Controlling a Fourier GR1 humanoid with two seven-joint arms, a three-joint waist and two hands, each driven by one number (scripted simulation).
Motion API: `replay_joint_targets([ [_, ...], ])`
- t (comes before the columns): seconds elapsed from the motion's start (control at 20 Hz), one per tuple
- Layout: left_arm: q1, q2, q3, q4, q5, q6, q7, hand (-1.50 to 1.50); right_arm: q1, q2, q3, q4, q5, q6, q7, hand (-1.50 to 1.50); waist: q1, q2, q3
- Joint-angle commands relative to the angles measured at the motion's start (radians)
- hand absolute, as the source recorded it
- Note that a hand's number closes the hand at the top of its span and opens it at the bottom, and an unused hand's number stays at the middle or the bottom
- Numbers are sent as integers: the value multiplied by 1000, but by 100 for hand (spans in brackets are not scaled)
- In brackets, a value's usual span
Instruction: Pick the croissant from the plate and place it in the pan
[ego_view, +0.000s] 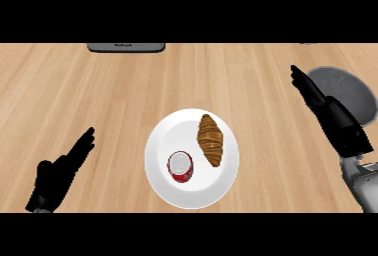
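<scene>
A golden-brown croissant (210, 139) lies lengthwise on the right half of a white plate (164, 142) in the middle of the wooden counter. A grey pan (348, 90) sits at the right edge, partly hidden behind my right hand. My right hand (331, 114) is raised to the right of the plate, fingers straight and pointing away, holding nothing. My left hand (60, 172) rests open at the lower left, well clear of the plate.
A small red can with a silvery-white top (181, 167) stands on the plate's lower middle, close beside the croissant. A dark grey appliance edge (126, 47) shows at the counter's far side. Bare wood surrounds the plate.
</scene>
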Motion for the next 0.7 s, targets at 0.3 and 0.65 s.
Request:
replay_joint_targets([
  [0.3, 32, -262, 100, 27, 145, 171, -11, 0, 59, 250, 206, 11, 212, -239, -9, 150, 38, 24, 13],
  [0.65, 26, -271, 150, 65, 146, 209, -25, 0, 302, 460, 371, -37, 649, -770, -15, -150, -25, 15, 12],
])
